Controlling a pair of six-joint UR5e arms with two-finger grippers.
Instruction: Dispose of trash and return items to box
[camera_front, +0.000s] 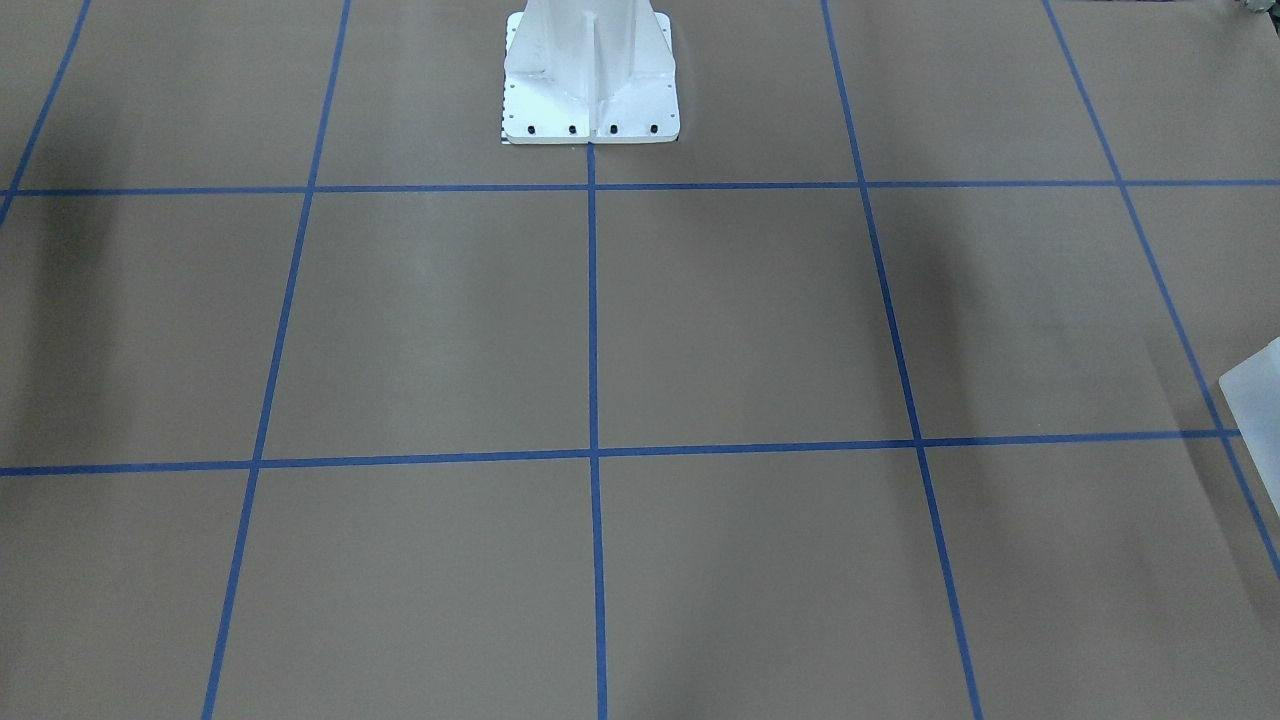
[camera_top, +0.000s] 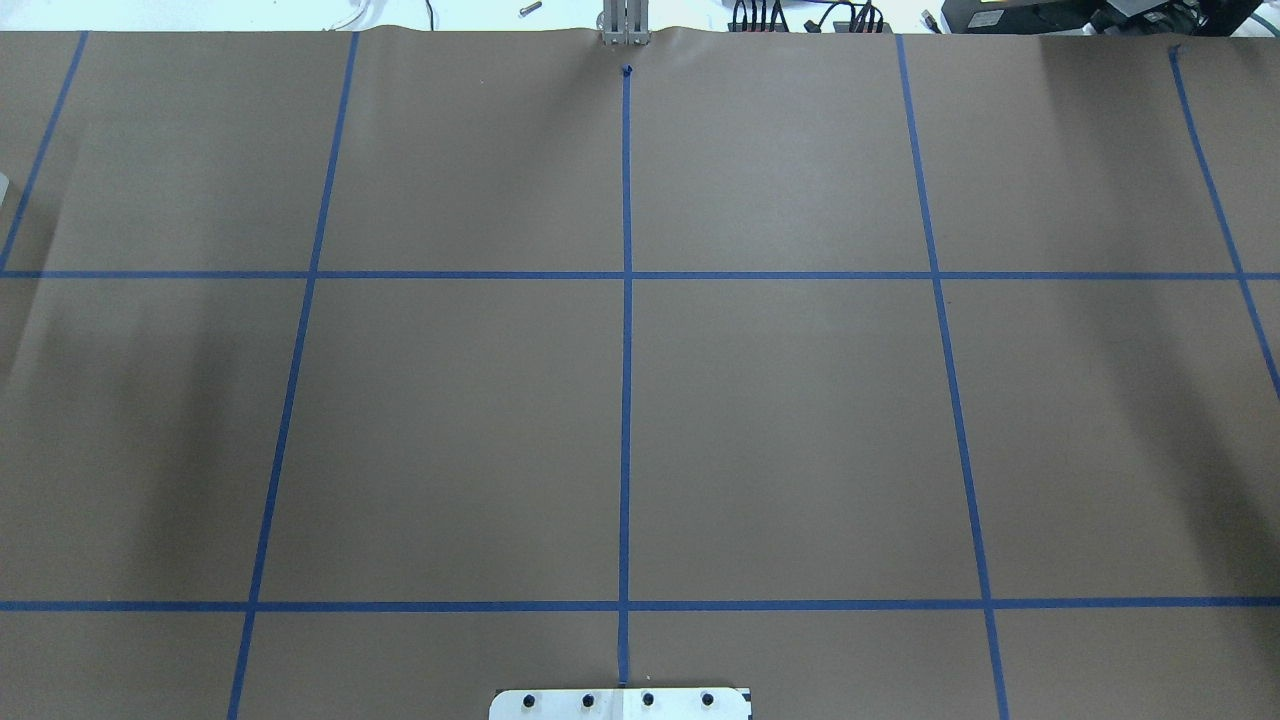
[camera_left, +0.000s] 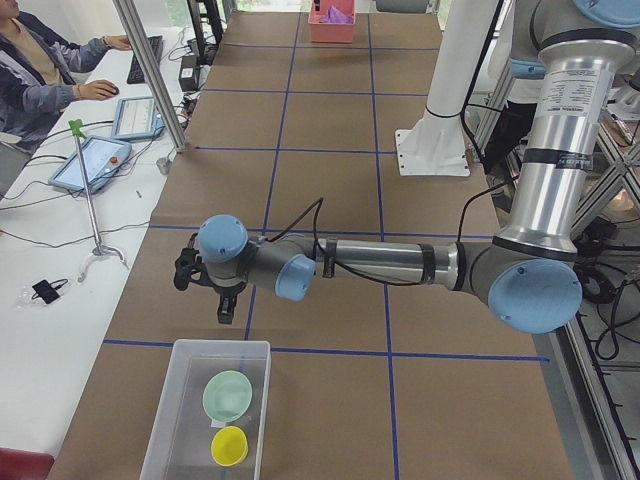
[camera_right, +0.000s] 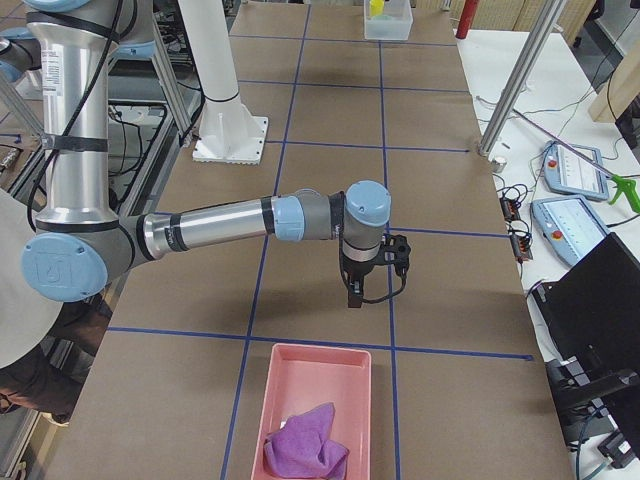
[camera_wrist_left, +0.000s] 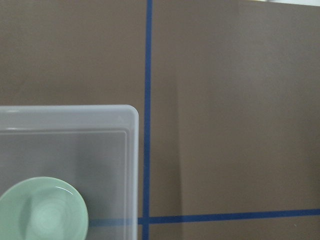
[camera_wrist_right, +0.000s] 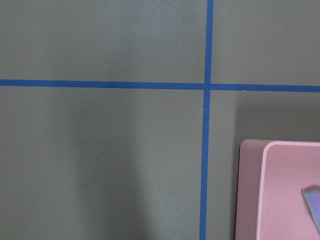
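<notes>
Clear box (camera_left: 220, 345): stands at my left end of the tabletop (camera_top: 780, 430), entered first as the task's container; the rest follows by size.

1. Tabletop: brown paper cover, divided into squares by blue tape lines (camera_top: 626, 350).
2. White pedestal (camera_front: 590, 90): bolted at the middle of the robot-side edge.
3. Left arm (camera_left: 380, 265): stretched out level over the tabletop toward the clear box.
4. Right arm (camera_right: 215, 225): stretched out level toward the opposite end.
5. Clear box, in full: translucent, open-topped, long side running along the tabletop.
6. Pink bin (camera_right: 315, 348): open-topped, at my right end of the tabletop, well apart from the clear box.
7. Left hand (camera_left: 226, 316): points down, above the tabletop just beside the box's short end. It is wide open; I see nothing in it.
8. Right hand (camera_right: 353, 295): points down, near the pink bin's short end. It is wide open; I see nothing in it.
9. Purple cloth (camera_right: 305, 445): crumpled, inside the pink bin.
10. Green bowl (camera_left: 228, 395): upright, inside the clear box.
11. Yellow cup (camera_left: 230, 445): upright, inside the clear box, just beside the green bowl.
</notes>
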